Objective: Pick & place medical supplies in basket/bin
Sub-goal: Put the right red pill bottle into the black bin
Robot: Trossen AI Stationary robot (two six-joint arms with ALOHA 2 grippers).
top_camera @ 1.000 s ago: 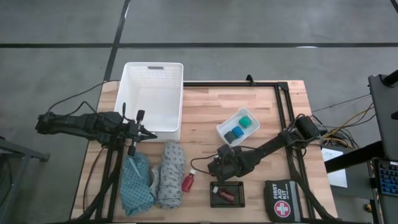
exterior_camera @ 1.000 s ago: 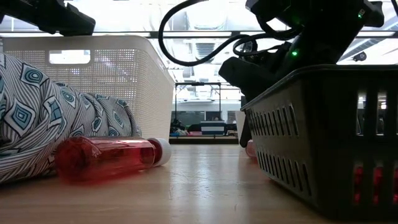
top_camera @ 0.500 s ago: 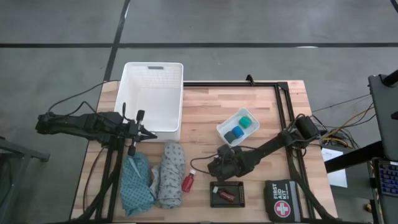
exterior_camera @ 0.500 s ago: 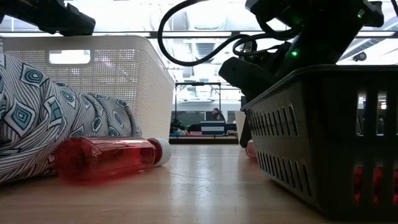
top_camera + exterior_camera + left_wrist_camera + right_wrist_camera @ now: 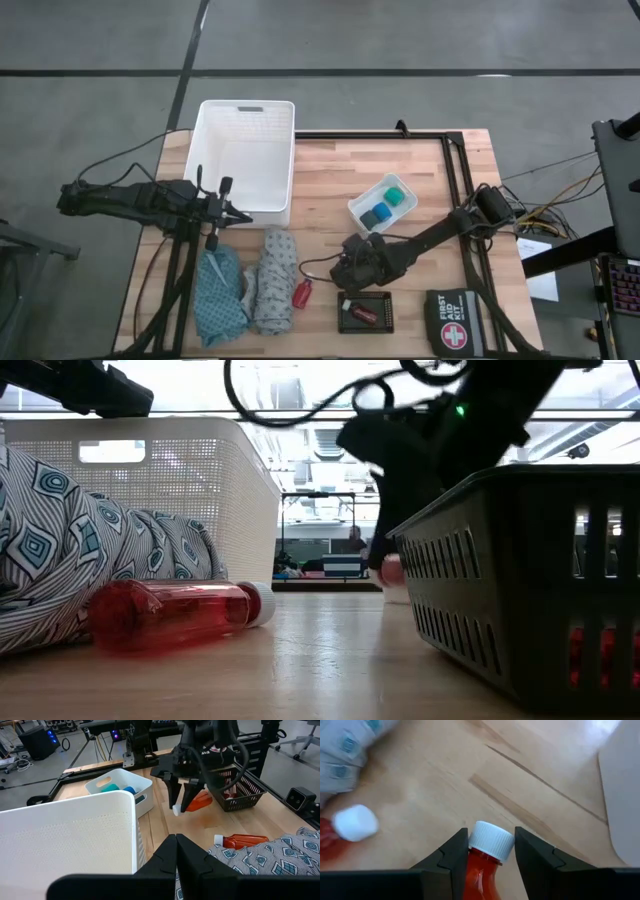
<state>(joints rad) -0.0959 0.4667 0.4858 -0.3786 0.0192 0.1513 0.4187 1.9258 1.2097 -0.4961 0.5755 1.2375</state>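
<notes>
Just changed: your right tool (image 5: 180,795) has come up off the worktop (image 5: 330,170) with a red bottle (image 5: 200,801) in it; a moment ago it sat low beside the dark basket (image 5: 365,316), and now the low view shows it shifted and raised.
What that means: you have the pick made, I judge; the carry to the dark basket is what is left for this bottle.
Right tool state: narrowed onto the bottle's neck, one finger (image 5: 451,857) on each side just under the white cap (image 5: 492,840).
Held bottle relative to tool: between the fingers, cap pointing out ahead of the tips, body running back toward the wrist.
White basket relative to right tool: well apart, across the worktop on the far left side, with bare wood between.
Second bottle (image 5: 302,292): lying flat on the worktop just to the left of your right tool, touching the grey patterned cloth (image 5: 272,280).
Third bottle (image 5: 364,314): lying in the dark basket, just on the near side of the right tool.
Left tool (image 5: 232,213): closed and empty, waiting beside the near corner of the white basket, above the teal cloth (image 5: 218,295).
</notes>
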